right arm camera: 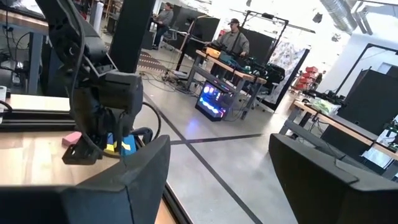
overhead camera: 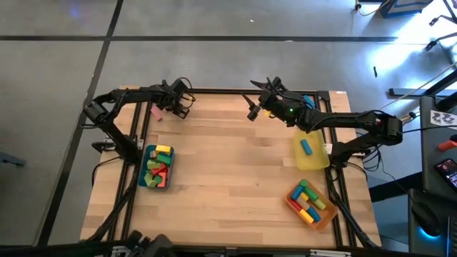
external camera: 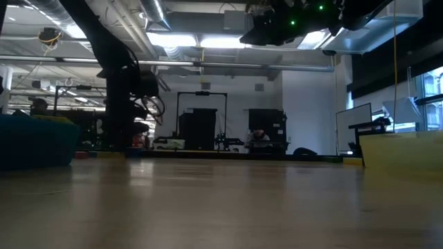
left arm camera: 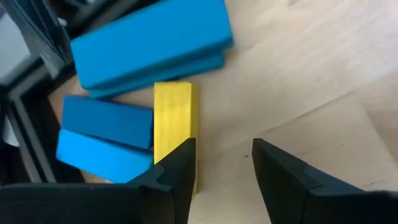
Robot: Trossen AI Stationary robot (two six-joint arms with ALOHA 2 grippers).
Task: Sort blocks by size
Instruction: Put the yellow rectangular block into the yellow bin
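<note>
Left claw (left arm camera: pixel 221 171) at far-left counter (overhead camera: pixel 235 164) corner, over block cluster. Yellow bar (left arm camera: pixel 175 121) under left finger, not centred in gap; long axis runs along fingers. Jaws parted, grasping nothing. Right claw (overhead camera: pixel 255 108) released, hovering far-centre, farther off.

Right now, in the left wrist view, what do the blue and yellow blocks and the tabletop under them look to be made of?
The blue blocks and the yellow block look like painted wood: flat opaque colour, matte faces, crisp square edges; moulded plastic cannot be ruled out. The tabletop looks like bare or lightly sealed light wood, with grain lines and a plank seam showing.
</note>
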